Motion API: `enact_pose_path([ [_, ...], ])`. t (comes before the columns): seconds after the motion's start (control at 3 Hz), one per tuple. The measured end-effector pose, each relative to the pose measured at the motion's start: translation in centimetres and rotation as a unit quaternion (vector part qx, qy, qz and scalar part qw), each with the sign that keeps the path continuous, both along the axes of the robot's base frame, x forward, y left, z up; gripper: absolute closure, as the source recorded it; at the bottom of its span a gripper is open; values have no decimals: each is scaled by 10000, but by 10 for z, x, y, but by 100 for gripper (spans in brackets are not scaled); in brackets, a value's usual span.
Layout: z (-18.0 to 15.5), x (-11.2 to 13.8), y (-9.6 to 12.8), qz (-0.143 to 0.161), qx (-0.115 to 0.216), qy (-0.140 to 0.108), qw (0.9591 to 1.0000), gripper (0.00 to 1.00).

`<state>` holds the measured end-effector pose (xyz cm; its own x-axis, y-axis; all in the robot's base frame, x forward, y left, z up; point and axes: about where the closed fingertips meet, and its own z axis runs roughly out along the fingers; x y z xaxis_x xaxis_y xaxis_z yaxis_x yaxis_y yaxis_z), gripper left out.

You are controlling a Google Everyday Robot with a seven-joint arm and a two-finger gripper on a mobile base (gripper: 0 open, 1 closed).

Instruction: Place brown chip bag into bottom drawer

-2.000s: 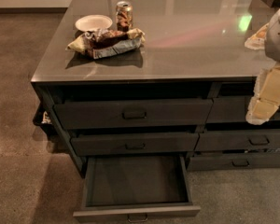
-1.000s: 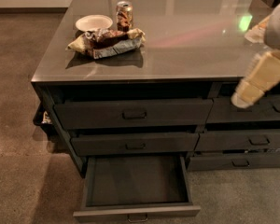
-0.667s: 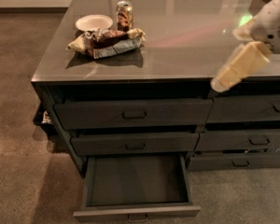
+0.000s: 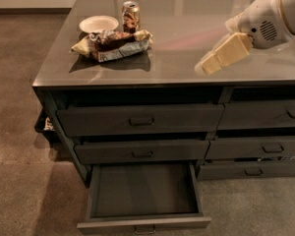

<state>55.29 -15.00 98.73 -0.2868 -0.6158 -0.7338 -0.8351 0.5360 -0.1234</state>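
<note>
The brown chip bag lies crumpled on the grey cabinet top, at its left part, in front of a white bowl and a soda can. The bottom drawer of the left column is pulled open and its inside is bare. My gripper hangs over the right half of the cabinet top, pointing left toward the bag and well apart from it. It holds nothing that I can see.
A white bowl and a soda can stand just behind the bag. The two drawers above the open one are shut, as are the right column's drawers. Brown concrete floor surrounds the cabinet.
My arm has swung left over the cabinet top, toward the bag. The bag, bowl, can and open drawer have not moved.
</note>
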Motion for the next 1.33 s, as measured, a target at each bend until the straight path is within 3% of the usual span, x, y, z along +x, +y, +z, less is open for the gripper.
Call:
enact_pose_path([
  [0.33,-3,4,6,27,64,-20,10000,0],
  [0.67,-13,30,27,291,394,-136,9987,0],
  [1.0,-28,68,49,564,650,-367,9956,0],
  [1.33,-39,104,65,837,806,-756,9903,0],
])
